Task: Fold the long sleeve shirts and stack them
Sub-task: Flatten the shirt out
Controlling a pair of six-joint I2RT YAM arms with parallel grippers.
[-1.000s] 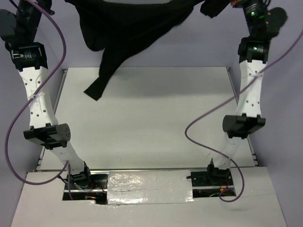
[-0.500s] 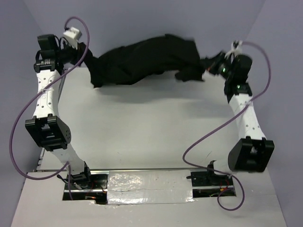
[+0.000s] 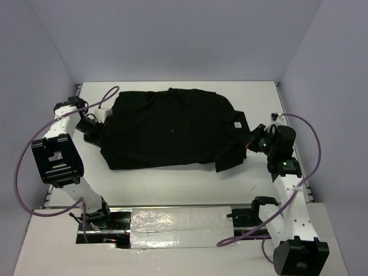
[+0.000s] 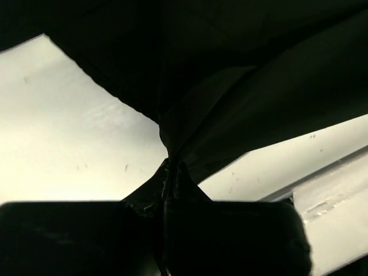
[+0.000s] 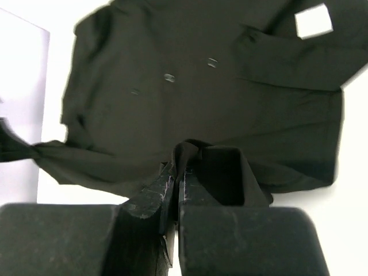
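Shirt: the black long sleeve shirt [image 3: 172,129] lies spread out and mostly flat on the white table [image 3: 172,184]. It stretches from one gripper to the other.
Label: a small white label [image 3: 236,125] sits on the shirt near its right end.
Left gripper: the left gripper [image 3: 94,127] is down low at the shirt's left edge. Its jaws are squeezed tight on a pinch of the black cloth.
Cloth at the left: in the left wrist view the cloth lifts off the table in a little tent right at the pinch.
Right gripper: the right gripper [image 3: 252,142] is well above the table at the shirt's right edge, near the label. Its jaws are squeezed tight on a small fold of cloth.
Buttons: a few small buttons [image 5: 168,76] show on the shirt in the right wrist view.
Cables: purple cables [image 3: 20,167] loop beside both arms.
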